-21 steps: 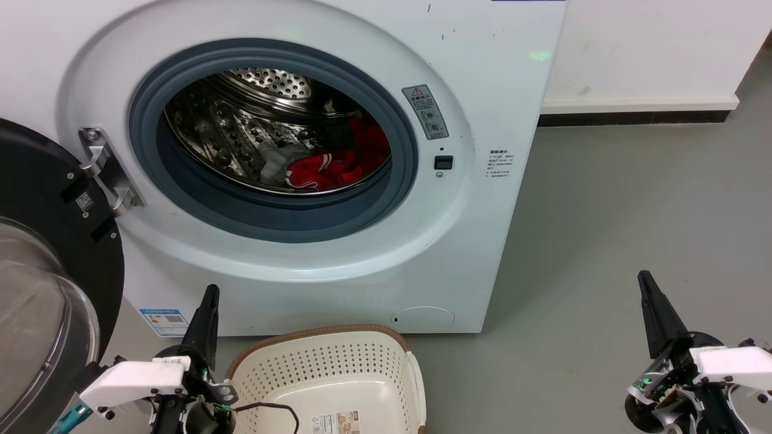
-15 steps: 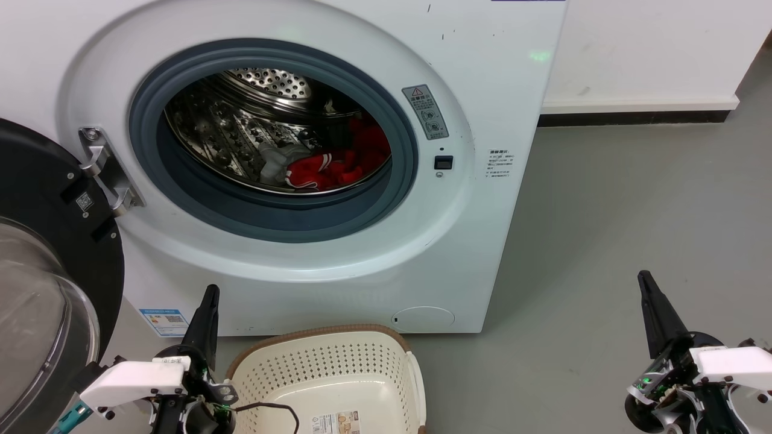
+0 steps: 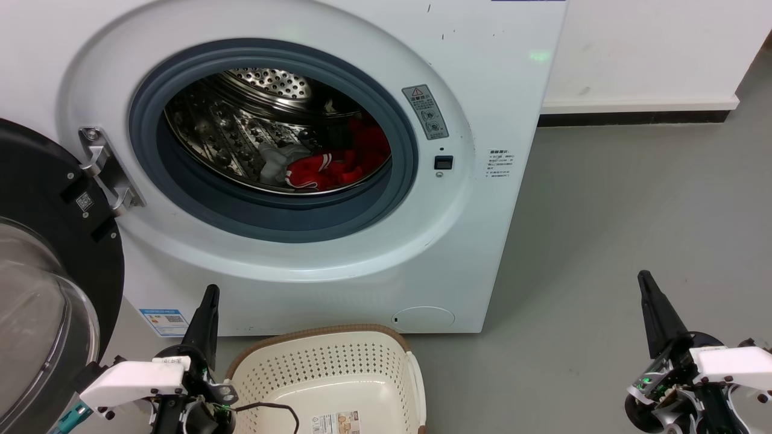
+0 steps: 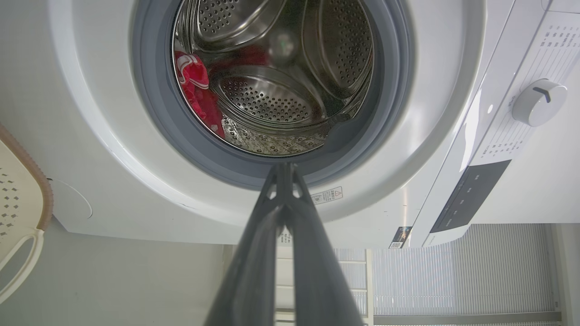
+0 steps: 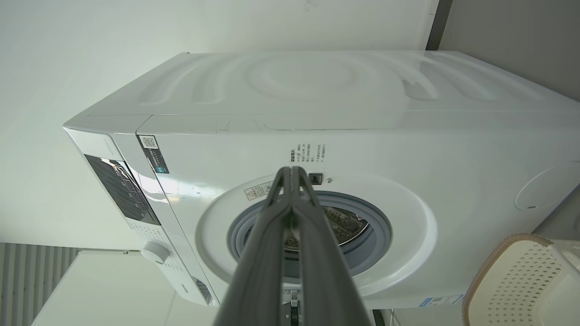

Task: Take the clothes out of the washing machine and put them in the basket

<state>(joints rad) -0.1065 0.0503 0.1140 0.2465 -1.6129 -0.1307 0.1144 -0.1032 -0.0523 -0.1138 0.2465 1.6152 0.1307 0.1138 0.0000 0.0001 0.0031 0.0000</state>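
The white washing machine [image 3: 374, 277] stands with its door swung open, and red clothes [image 3: 338, 163] with white trim lie in the steel drum beside a pale piece [image 3: 274, 161]. The left wrist view catches the red clothes [image 4: 197, 90] at the drum's left side. The cream basket [image 3: 329, 380] sits on the floor below the porthole, with nothing but a label inside. My left gripper [image 3: 210, 292] is shut, raised to about the porthole's height. My right gripper [image 3: 644, 278] is shut too, over the floor at the right, well away from the machine.
The black-framed glass door [image 3: 42, 289] hangs open at the far left, close to my left arm. Grey floor [image 3: 603, 211] spreads right of the machine, up to a white wall with a dark skirting [image 3: 633, 117]. A black cable [image 3: 271, 408] hangs from my left arm.
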